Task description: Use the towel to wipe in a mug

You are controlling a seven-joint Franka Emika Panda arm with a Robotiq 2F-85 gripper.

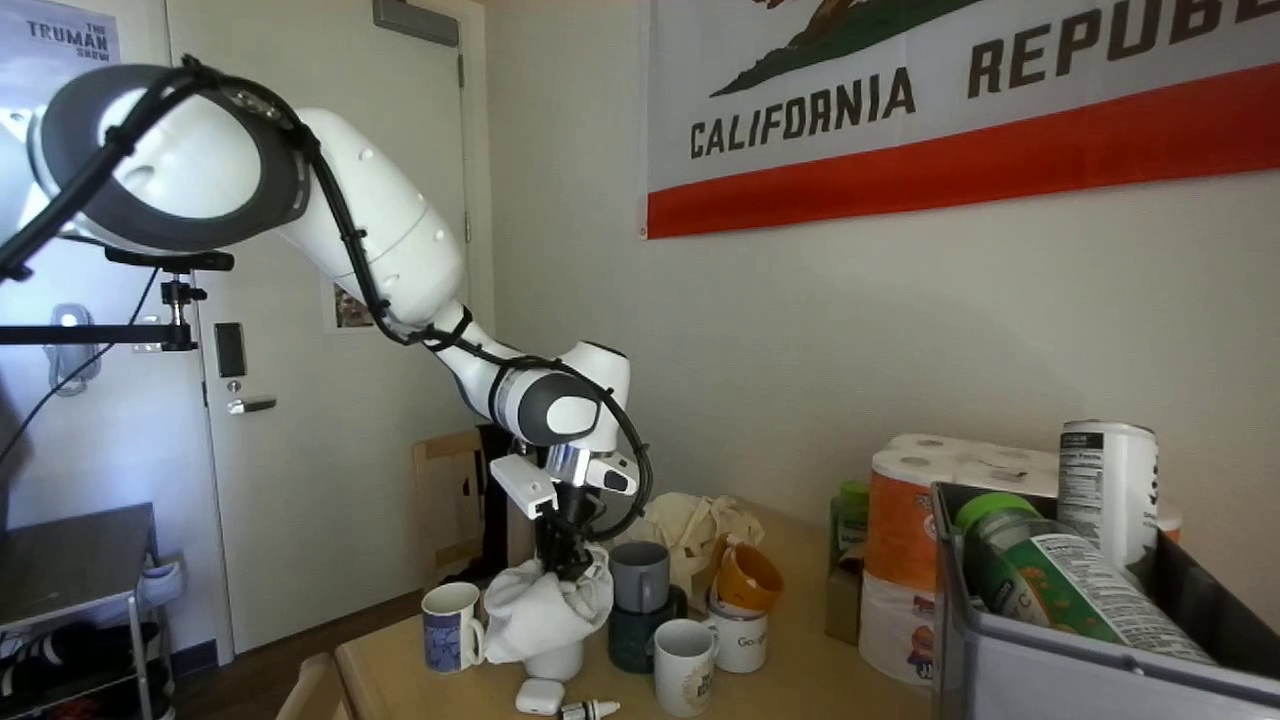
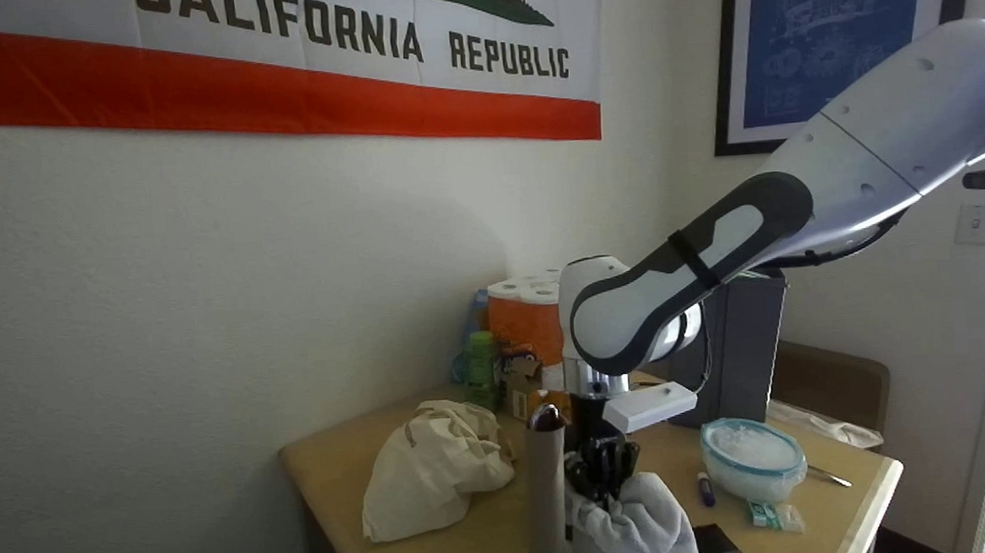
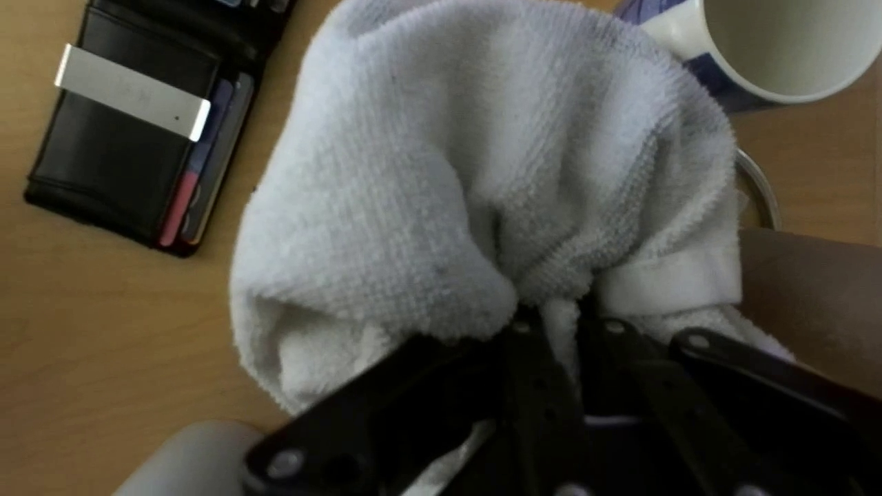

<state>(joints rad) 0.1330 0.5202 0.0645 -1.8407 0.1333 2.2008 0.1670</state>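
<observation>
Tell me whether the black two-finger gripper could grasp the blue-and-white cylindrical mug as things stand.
Probably not: the gripper looks closed on the bunched white terry towel, whose folds lie between it and the mug in the wrist view. Setting the towel aside might free the way.

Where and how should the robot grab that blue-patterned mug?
Probably pinch the blue-patterned mug by its rim, from above, opposite the handle: it stands upright, mouth open, and the handle points toward the towel, crowding that side.
</observation>
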